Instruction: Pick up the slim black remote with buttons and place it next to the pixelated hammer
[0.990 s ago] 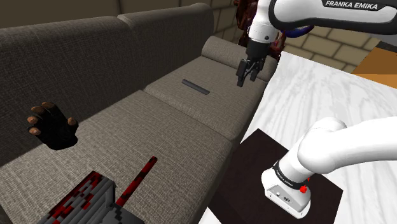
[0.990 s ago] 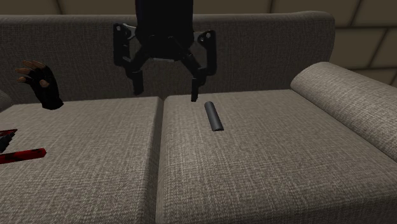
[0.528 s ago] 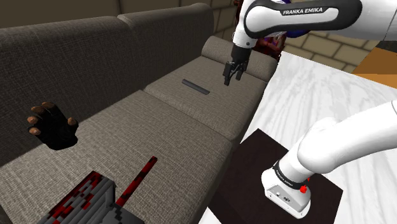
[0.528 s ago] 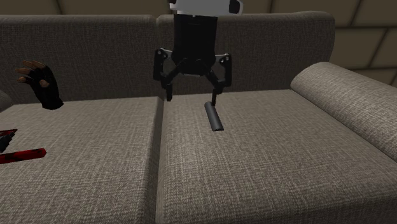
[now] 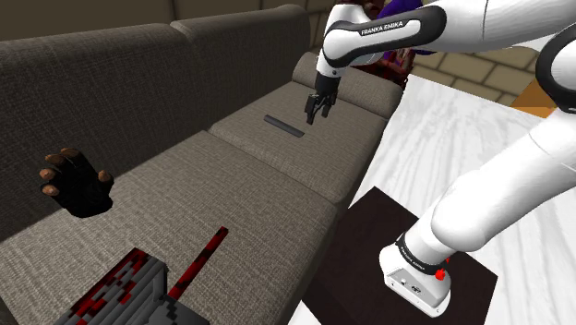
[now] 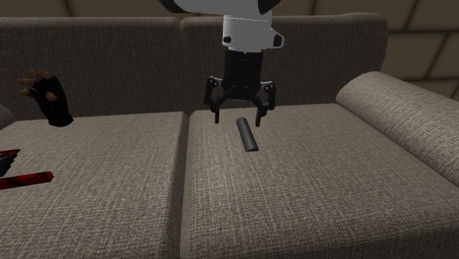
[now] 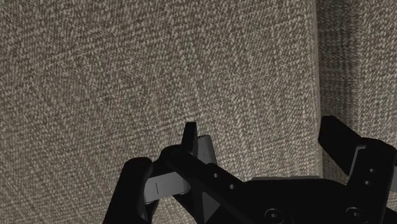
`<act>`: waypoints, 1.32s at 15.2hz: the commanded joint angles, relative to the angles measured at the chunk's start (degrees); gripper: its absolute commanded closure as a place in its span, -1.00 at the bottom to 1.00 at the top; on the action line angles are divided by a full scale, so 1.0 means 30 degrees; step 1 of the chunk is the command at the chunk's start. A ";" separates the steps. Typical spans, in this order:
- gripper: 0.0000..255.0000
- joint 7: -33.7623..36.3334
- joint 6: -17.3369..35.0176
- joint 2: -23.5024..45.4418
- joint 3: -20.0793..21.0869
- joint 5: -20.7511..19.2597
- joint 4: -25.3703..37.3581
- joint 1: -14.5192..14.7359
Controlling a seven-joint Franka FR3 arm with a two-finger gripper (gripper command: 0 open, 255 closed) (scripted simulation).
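The slim dark remote lies flat on the grey sofa's seat cushion, close to the seam between two cushions. My black gripper hangs open in the air just above the far end of the remote, touching nothing; nothing is between its fingers. In the wrist view the gripper looks down on sofa fabric and a cushion seam. The red and black pixelated hammer lies on the other seat cushion at the shoulder view's lower left; its handle shows at the second exterior view's left edge.
A dark fingerless glove rests against the sofa backrest near the hammer. The sofa armrest rises beside the remote's cushion. The stand sits on a pale wood-grain floor.
The arm has carried the open gripper toward the shoulder view's left and lower, from beside the armrest to just over the remote. The remote and hammer have not moved.
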 commanded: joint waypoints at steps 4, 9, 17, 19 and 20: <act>-1.00 -0.1391 0.1294 0.3670 -0.0255 0.0482 0.2579 -0.0124; -1.00 -0.2603 0.1962 0.7329 -0.0244 0.1037 0.5753 -0.0381; -1.00 -0.3279 0.2920 1.0036 -0.0077 0.1410 0.7618 -0.0581; -1.00 -0.3309 0.3345 1.0275 -0.0049 0.1458 0.7431 -0.0571; -1.00 -0.3334 0.3677 1.0471 -0.0027 0.1497 0.7296 -0.0564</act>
